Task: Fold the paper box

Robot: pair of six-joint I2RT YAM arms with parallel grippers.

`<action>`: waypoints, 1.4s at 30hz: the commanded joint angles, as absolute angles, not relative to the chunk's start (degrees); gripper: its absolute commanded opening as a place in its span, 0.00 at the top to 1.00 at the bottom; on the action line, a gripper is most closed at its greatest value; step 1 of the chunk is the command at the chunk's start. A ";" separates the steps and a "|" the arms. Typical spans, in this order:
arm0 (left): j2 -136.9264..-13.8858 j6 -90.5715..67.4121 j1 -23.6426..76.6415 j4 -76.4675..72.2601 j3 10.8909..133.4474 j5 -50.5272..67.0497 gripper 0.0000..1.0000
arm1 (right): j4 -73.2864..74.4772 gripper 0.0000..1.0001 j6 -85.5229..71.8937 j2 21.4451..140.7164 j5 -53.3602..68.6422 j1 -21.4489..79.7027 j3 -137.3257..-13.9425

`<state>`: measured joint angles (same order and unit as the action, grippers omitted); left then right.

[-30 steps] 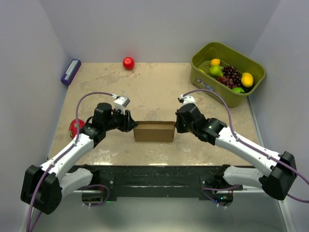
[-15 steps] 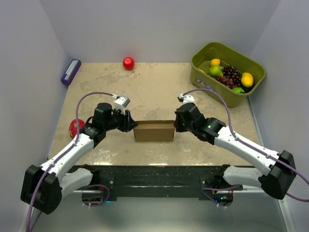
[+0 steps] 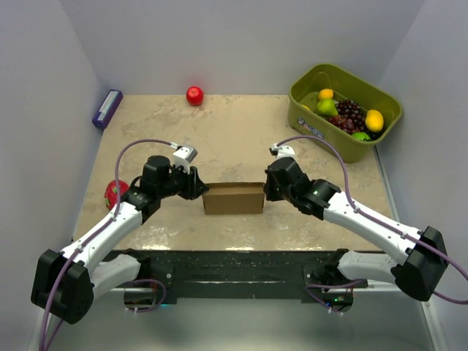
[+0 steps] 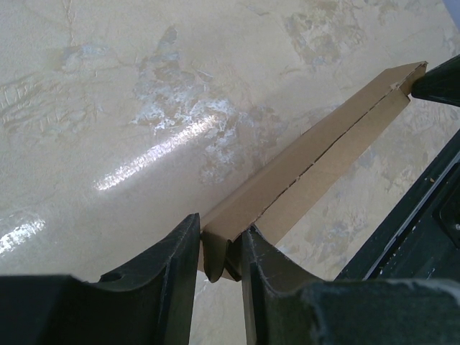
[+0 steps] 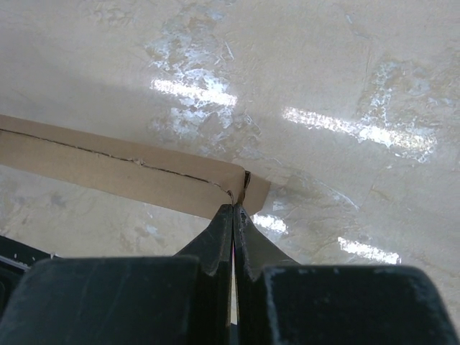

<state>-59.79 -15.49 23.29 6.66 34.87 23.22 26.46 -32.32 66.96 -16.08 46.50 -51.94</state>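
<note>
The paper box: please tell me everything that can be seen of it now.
The paper box is plain brown thin cardboard, partly folded into a long low shape with a seam along it. It lies on the table, near the arms. The left gripper clamps its left end; the shut right gripper touches its right end.

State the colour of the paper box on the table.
The paper box is plain brown, unprinted cardboard; the left wrist view shows it best.

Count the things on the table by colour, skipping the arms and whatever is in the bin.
Red: 2, round red fruit, half-hidden red object
Purple: 1, flat purple box
Brown: 1, brown cardboard paper box
Olive green: 1, plastic bin
Total: 5
</note>
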 commanded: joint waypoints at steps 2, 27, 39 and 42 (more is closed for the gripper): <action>-60.47 -15.12 23.91 8.35 34.72 22.94 0.68 | 29.44 1.00 -32.26 65.30 -19.51 46.67 -51.07; -60.29 -15.03 23.99 8.44 34.80 22.85 0.69 | 28.56 0.89 -33.13 64.34 -17.49 46.67 -49.83; -60.12 -15.03 23.99 8.52 34.89 22.76 0.69 | 29.45 0.69 -31.47 63.02 -17.23 46.67 -54.32; -60.29 -15.03 23.99 8.53 34.80 22.76 0.70 | 28.83 0.66 -30.94 63.10 -17.14 46.67 -54.58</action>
